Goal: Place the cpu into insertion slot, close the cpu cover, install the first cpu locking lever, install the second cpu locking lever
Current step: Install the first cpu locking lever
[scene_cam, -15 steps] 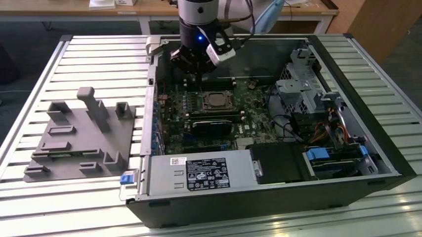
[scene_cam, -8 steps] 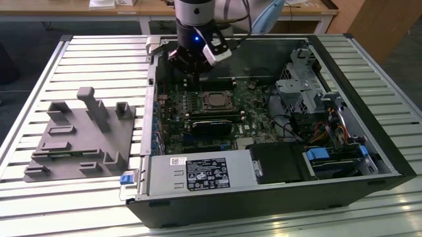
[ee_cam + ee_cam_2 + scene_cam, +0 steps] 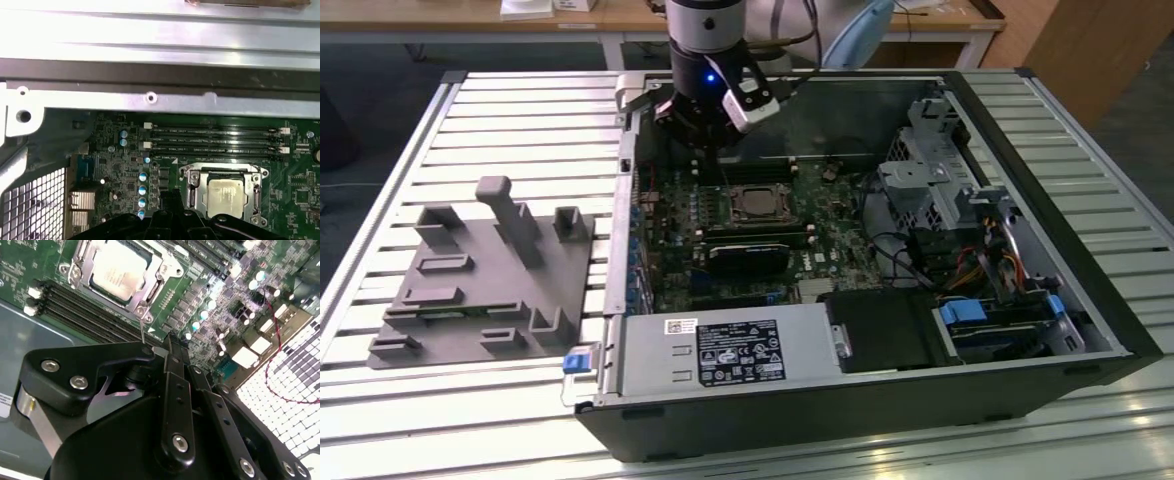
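The cpu (image 3: 757, 203) sits under the cpu cover (image 3: 151, 290). In the exterior view the gripper (image 3: 708, 150), seemingly pinched together, hangs at its eleven o'clock. The locking lever (image 3: 142, 332) wants slow, level pressure.

cpu (image 3: 117, 270): silvery-grey square, seated flat in insertion slot (image 3: 222, 176). cpu cover (image 3: 145, 295): silvery frame, down flat around it, chip visible through window.
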`<move>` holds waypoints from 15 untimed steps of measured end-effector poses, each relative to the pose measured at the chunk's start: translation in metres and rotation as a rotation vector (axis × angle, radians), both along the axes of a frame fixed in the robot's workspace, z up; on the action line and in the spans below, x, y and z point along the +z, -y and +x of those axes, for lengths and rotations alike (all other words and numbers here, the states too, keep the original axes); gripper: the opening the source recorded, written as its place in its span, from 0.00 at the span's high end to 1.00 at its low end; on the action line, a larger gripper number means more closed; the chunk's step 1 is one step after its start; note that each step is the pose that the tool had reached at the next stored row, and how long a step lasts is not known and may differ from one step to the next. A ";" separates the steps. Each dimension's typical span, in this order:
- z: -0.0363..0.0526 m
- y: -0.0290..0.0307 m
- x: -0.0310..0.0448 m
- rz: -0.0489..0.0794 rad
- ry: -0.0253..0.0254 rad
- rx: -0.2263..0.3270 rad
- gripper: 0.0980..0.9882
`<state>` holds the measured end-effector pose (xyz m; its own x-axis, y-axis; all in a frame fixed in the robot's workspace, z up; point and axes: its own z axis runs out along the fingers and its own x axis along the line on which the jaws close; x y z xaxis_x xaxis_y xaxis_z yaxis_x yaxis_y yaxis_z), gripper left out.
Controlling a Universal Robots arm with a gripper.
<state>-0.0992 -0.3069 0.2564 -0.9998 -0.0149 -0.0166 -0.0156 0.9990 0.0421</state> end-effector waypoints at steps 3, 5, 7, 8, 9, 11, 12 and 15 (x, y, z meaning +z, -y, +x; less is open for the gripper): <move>-0.0025 -0.0056 -0.0016 0.000 0.0004 0.000 0.99; -0.0035 -0.0113 -0.0021 0.000 0.0009 0.002 0.99; -0.0038 -0.0135 -0.0028 0.000 0.0014 0.004 0.99; -0.0038 -0.0139 -0.0031 0.000 0.0015 0.004 0.99; -0.0038 -0.0139 -0.0033 0.000 0.0014 0.005 0.99; -0.0037 -0.0140 -0.0036 0.000 0.0013 0.005 0.99; -0.0034 -0.0140 -0.0039 0.000 0.0014 0.005 0.99; 0.0006 -0.0140 -0.0040 0.000 0.0014 0.005 0.99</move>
